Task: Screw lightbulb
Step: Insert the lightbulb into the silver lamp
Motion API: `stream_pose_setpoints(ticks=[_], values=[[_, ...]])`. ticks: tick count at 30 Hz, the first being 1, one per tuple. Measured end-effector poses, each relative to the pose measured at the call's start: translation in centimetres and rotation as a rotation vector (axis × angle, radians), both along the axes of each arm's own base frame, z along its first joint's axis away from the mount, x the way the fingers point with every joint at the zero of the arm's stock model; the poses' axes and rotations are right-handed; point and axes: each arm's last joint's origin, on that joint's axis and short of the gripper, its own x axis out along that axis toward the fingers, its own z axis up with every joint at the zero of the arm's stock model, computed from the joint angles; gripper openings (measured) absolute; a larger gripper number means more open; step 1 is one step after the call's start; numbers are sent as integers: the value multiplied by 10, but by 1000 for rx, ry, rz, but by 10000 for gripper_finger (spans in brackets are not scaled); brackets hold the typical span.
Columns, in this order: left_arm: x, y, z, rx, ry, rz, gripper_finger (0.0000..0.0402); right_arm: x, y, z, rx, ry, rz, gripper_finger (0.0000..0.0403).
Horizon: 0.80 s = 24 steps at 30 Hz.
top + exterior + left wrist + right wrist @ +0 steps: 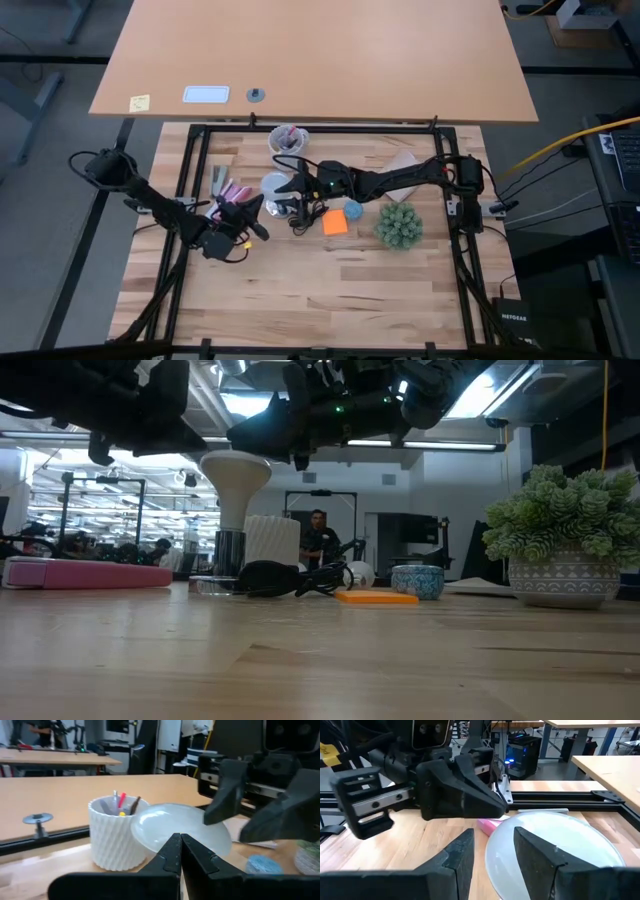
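Observation:
The white frosted lightbulb [235, 470] stands upright, dome up, with its narrow base in the shiny socket [228, 555] on the table. From above it shows as a pale disc [275, 186]. My right gripper [492, 855] is open and hovers just over the dome's right side [292, 185]. I see no touch. My left gripper [180, 842] is shut and empty. It is held above the table at the bulb's near left [252, 213], pointing at the dome [175, 827].
A white ribbed cup of pens [288, 138] stands just beyond the bulb. A black cord [300, 580] lies by the socket. An orange sticky note [335, 222], a small blue bowl [352, 210] and a potted plant [398, 225] are to the right. Pink items [232, 190] lie to the left.

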Motion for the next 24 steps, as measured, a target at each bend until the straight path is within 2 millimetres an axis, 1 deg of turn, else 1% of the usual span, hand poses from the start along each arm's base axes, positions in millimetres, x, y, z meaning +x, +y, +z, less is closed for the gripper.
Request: stream_pose_setpoints(ticks=[5, 8, 11, 15, 18, 24], values=[[-1, 2, -1, 21, 7, 43, 0, 0, 0, 0, 1, 1, 0, 143], [-2, -4, 2, 20, 4, 18, 0, 0, 0, 0, 1, 2, 0, 143], [-5, -12, 5, 30, 24, -43, 0, 0, 0, 0, 3, 3, 0, 143], [-5, -20, 5, -3, 29, -192, 0, 0, 0, 0, 3, 4, 0, 143], [0, -18, 2, -53, 29, -278, 0, 0, 0, 0, 3, 4, 0, 143], [10, -2, -3, -80, 39, -250, 0, 0, 0, -1, 3, 5, 0, 143]])
